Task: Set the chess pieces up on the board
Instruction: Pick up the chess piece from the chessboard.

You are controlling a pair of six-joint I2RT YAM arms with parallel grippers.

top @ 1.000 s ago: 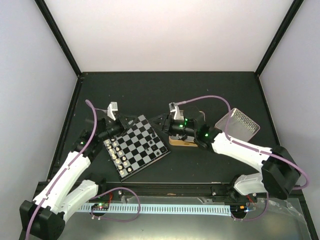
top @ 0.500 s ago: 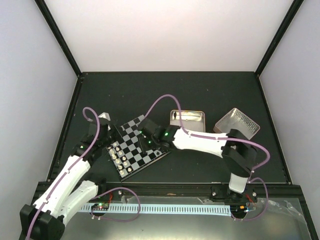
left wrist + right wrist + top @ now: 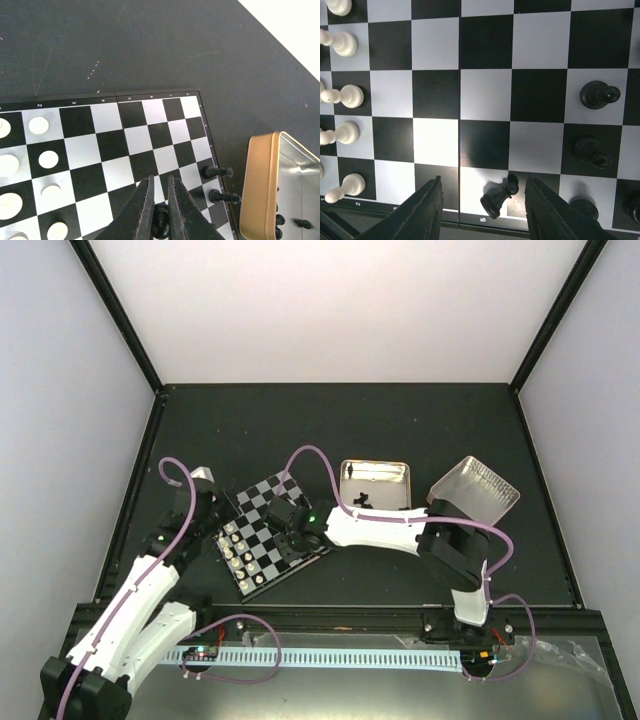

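Top external view: board (image 3: pixel 258 538) lies skewed on the dark table (image 3: pixel 330 420), with both arms reaching over it.
Board contents: white pieces (image 3: pixel 236 552) line its 8 o'clock side. Black pieces (image 3: pixel 597 94) stand upright along the opposite side, the one nearest the tin.
Tin: the gold-rimmed tin (image 3: pixel 375 480) is open and lies just beside the board at 3 o'clock. A few black pieces lie loose inside it.
Silver tray: the ribbed silver tray (image 3: pixel 478 488) is near the tin, at its 3 o'clock.
Right gripper: the right gripper (image 3: pixel 484 182) hangs over the board with its jaws apart, touching nothing. A tilted black piece (image 3: pixel 497 200) lies between them at the board's 6 o'clock edge in the right wrist view.
Left gripper: the left gripper (image 3: pixel 161 179) has its jaws drawn together above the board. A black piece sits between them.
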